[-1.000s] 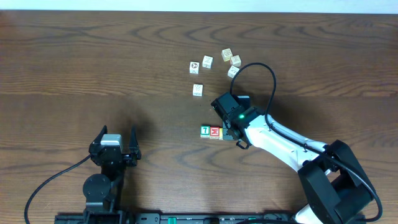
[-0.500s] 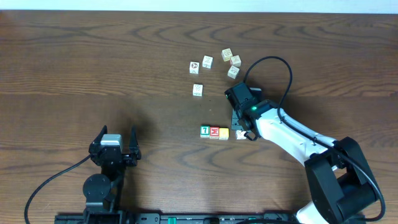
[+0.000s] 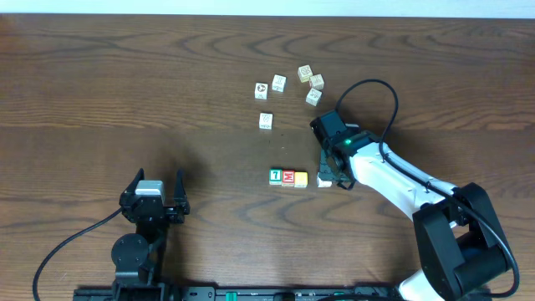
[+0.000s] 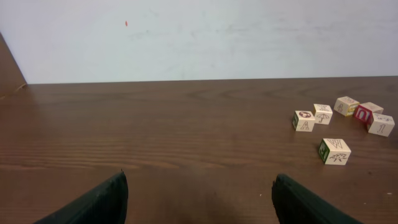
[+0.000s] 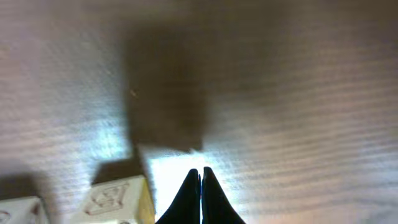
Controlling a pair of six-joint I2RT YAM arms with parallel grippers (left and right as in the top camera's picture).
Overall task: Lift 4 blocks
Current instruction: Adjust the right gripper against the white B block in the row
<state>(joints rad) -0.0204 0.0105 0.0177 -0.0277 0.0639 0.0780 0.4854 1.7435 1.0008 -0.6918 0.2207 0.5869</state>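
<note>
The four blocks lie in a short row on the table (image 3: 125, 84), right of centre. From the left they are the green block (image 3: 275, 176), the red block (image 3: 288, 177) and the yellow block (image 3: 301, 179), these three side by side and touching. A small gap follows, then the white block (image 3: 324, 181), part of it hidden under the right arm's tip. All four rest on the wood.

The right gripper (image 3: 333, 178) is just beside or over the white block; the overhead view does not show whether it touches. In the right wrist view its fingers (image 5: 194, 196) are pressed together with nothing between them, above bare wood.

Further back on the table, a loose cluster of six cream cubes (image 3: 305, 73) with small pictures lies well apart from the row. The nearest of them (image 3: 265, 120) sits alone between the cluster and the row.

The left gripper (image 3: 156, 180) is near the table's front-left, far from every block. Its jaws stand wide apart and hold nothing, as the left wrist view (image 4: 199, 205) shows.
</note>
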